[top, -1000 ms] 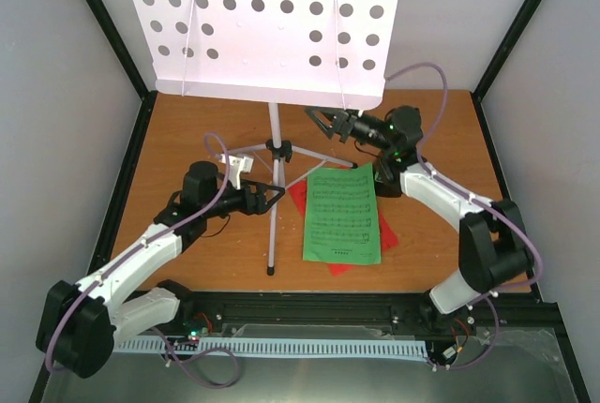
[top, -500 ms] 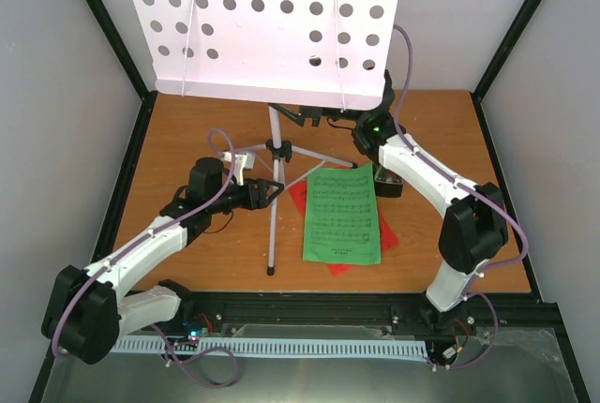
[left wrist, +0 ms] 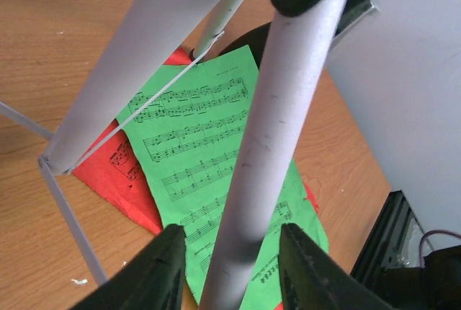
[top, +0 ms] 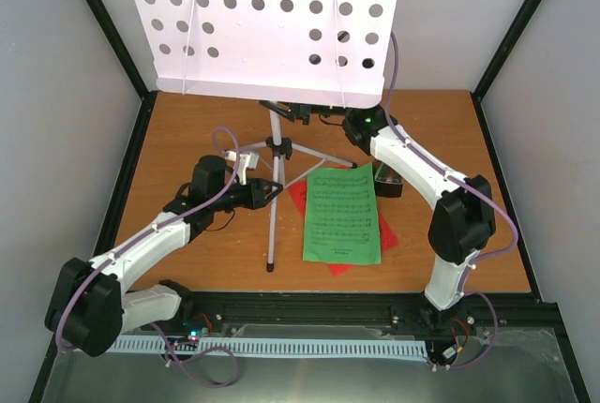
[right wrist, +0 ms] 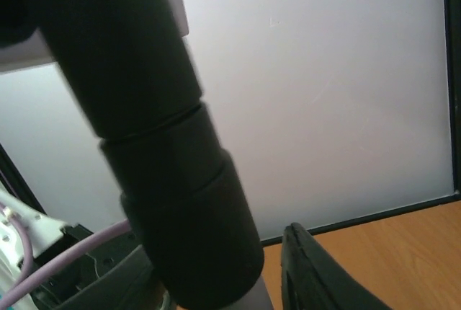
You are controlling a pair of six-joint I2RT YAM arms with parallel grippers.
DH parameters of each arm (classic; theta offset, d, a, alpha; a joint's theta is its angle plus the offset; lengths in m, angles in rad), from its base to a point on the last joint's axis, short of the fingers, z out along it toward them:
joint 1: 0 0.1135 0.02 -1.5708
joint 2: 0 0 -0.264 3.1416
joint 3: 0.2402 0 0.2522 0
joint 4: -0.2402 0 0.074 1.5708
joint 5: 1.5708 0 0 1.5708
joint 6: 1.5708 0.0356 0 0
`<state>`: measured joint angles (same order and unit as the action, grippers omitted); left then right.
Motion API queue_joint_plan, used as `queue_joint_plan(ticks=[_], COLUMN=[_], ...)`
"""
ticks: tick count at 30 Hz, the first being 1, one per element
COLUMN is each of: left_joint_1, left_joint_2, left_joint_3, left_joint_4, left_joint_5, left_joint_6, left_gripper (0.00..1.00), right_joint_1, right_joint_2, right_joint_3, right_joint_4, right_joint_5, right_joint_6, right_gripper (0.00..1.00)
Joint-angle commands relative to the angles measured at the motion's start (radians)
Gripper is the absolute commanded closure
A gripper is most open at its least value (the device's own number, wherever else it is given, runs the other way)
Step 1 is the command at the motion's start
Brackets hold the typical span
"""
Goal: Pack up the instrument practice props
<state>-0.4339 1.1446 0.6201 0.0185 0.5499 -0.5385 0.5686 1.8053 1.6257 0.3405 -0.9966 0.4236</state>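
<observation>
- The stand (top: 272, 28) is upright at the middle back of the counter (top: 187, 141). Its holed desk sits over the far edge, and its thin legs are spread below.
- The left hand (top: 270, 193) is at the front leg (top: 271, 234), which runs toward the near edge. One finger (left wrist: 162, 270) sits on each side of the tube. The hand is released, not clenched: neither finger touches the leg, and a thin gap shows at each.
- The right hand (top: 293, 111) is under the desk's lower edge, at the pole's black collar (right wrist: 173, 202). It is also released: the collar lies between the fingers, with a gap beside the one finger (right wrist: 313, 281) that shows clearly.
- The green sheet (top: 342, 216) lies flat just right of the front leg. It rests on the red sheet (top: 298, 195), whose corners stick out on both sides.
- The metronome (top: 386, 185) stands just behind the sheets toward the right edge, mostly hidden by the right arm.
</observation>
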Motion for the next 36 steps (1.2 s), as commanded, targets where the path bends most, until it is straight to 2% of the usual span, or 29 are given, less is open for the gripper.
queue_joint_plan(ticks=[1, 6, 8, 12, 22, 30, 36], left_joint_1=[0.004, 0.003, 0.004, 0.004, 0.004, 0.004, 0.004], left_joint_2=[0.019, 0.014, -0.003, -0.053, -0.167, -0.275, -0.36], left_joint_3=[0.047, 0.044, 0.044, 0.065, 0.195, 0.258, 0.217], left_joint_4=[0.005, 0.014, 0.017, 0.017, 0.048, 0.061, 0.067], left_joint_5=[0.005, -0.042, -0.077, -0.148, -0.316, -0.395, -0.453], left_joint_6=[0.02, 0.038, 0.064, 0.135, 0.267, 0.313, 0.335], left_gripper=[0.68, 0.99, 1.0, 1.0, 1.0, 1.0, 1.0], right_joint_1=[0.008, 0.01, 0.012, 0.029, 0.129, 0.19, 0.223], right_joint_2=[0.011, 0.009, 0.009, 0.025, 0.09, 0.062, 0.013], right_joint_3=[0.047, 0.063, 0.077, 0.143, 0.374, 0.344, 0.208], right_joint_4=[-0.043, -0.054, -0.049, -0.07, -0.308, -0.31, -0.226], right_joint_5=[-0.017, -0.019, -0.02, -0.032, -0.032, -0.01, 0.055], right_joint_6=[-0.035, -0.051, -0.053, -0.078, -0.24, -0.259, -0.248], right_gripper=[0.66, 0.92, 0.97, 0.97, 0.97, 0.97, 0.97])
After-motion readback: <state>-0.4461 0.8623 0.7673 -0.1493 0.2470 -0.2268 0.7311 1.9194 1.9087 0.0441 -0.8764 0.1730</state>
